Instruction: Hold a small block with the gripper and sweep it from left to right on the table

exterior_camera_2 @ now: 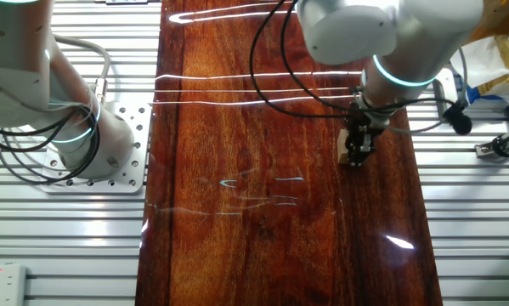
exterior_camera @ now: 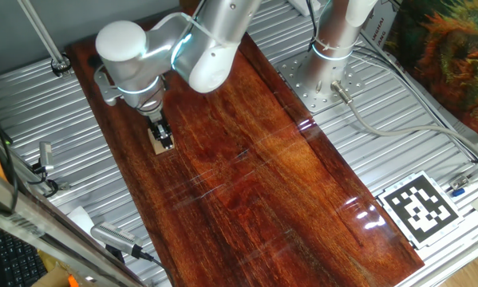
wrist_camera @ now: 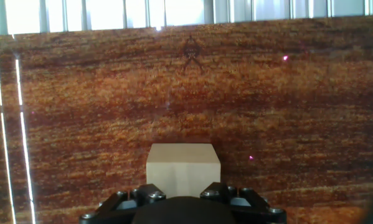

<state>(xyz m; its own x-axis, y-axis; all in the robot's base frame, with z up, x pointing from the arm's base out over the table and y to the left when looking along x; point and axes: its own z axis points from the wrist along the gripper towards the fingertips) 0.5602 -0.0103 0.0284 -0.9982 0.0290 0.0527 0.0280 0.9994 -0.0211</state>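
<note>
The small block is a light tan wooden cube standing on the table, the glossy reddish-brown board, near its far left edge. My gripper comes straight down on it, its black fingers shut on the block's sides. In the other fixed view the block and gripper are at the board's right side. In the hand view the block sits between my fingers at the bottom edge, resting on the board.
Ribbed grey metal surrounds the board. A second robot arm on a bolted plate stands beyond the far edge. A black-and-white marker tag lies at the right. Cables hang over the board.
</note>
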